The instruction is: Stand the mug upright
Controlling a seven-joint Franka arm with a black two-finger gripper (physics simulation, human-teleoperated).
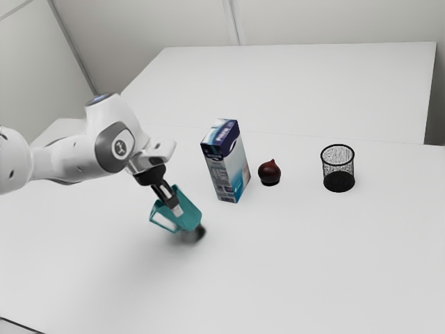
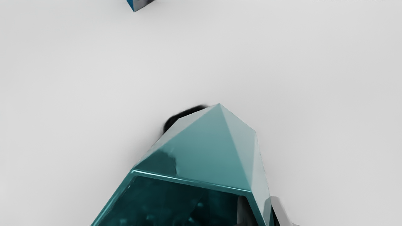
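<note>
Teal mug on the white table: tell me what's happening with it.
The robot's gripper has the teal mug pinched by its wall, one finger inside and one outside. The mug is tilted, not yet upright, close over the table. A carton stands nearby.

I can't read any words or numbers from here. The tall white-and-blue cardboard carton (image 1: 229, 170) carries printed lettering, too small for me to make out. The round badge (image 1: 121, 147) on my white, smooth-shelled arm (image 1: 73, 158) bears a small mark, also illegible.
</note>
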